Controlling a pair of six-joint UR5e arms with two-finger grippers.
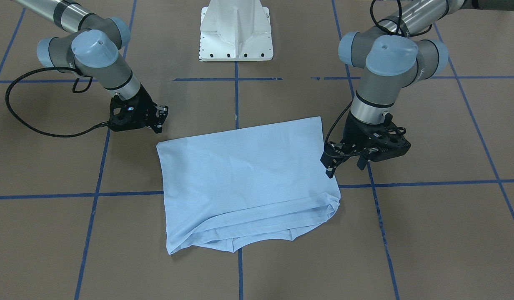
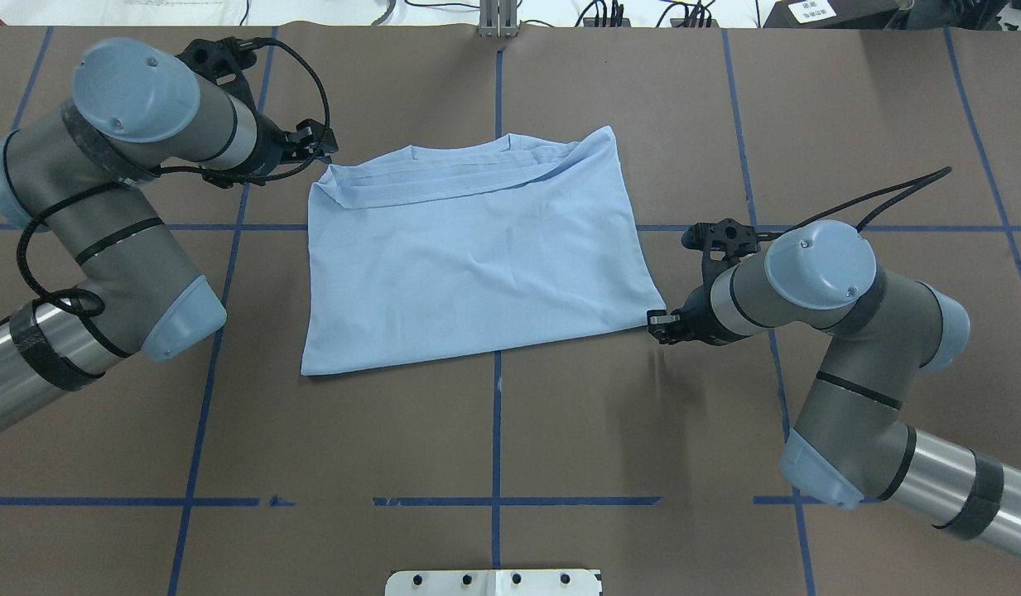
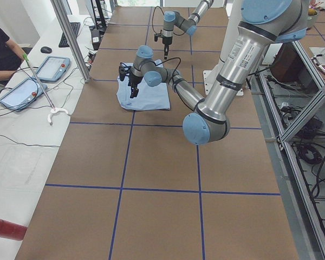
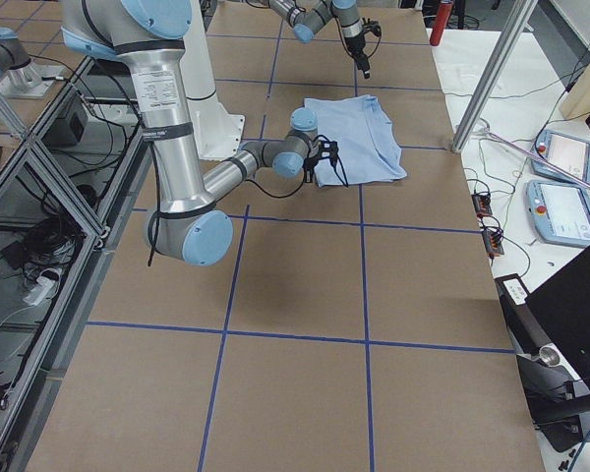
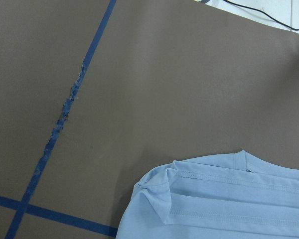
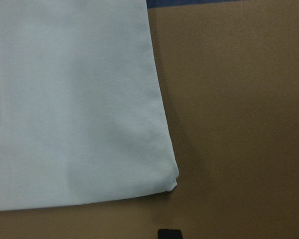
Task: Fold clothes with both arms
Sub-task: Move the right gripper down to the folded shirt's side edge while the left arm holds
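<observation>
The clothes are one light blue T-shirt (image 1: 244, 175) (image 2: 469, 265), lying folded and flat on the brown table, with layered hems along its far edge (image 5: 229, 199). My left gripper (image 1: 344, 166) (image 2: 324, 147) hovers just off the shirt's far corner on my left, open and empty. My right gripper (image 1: 160, 121) (image 2: 657, 324) stands beside the near corner (image 6: 169, 181) on my right, closed, holding nothing. No fabric is between either pair of fingers. The chest print and collar are hidden.
The white pedestal base (image 1: 236, 33) stands at my edge of the table. Blue tape lines (image 2: 495, 381) grid the brown surface. Off the far side a seated person (image 3: 0, 49), tablets (image 3: 51, 67) and a red cylinder (image 3: 5, 227) are on a white bench.
</observation>
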